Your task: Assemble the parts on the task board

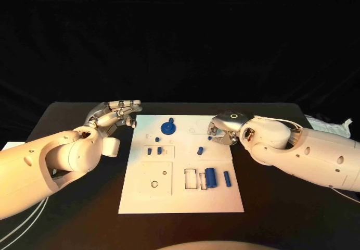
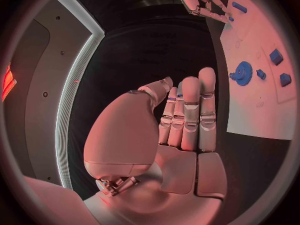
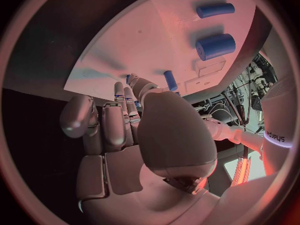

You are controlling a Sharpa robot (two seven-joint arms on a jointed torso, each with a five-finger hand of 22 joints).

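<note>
Blue parts (image 1: 210, 177) mostly lie loose across the task board (image 1: 182, 200) mid-surface, so assembly looks barely started; my left hand (image 1: 116, 115) idles released off its far left corner, right hand (image 1: 222, 132) hovers curled, grip unclear.

You can read one piece of lettering: the word "sharpa", printed in dark letters upside down on a white arm segment (image 3: 277, 133) at the right edge of the right wrist view. Nothing else is readable; the task board (image 1: 225, 203) at the centre of the head view shows only outlined shapes, with no text or numbers you could make out.
</note>
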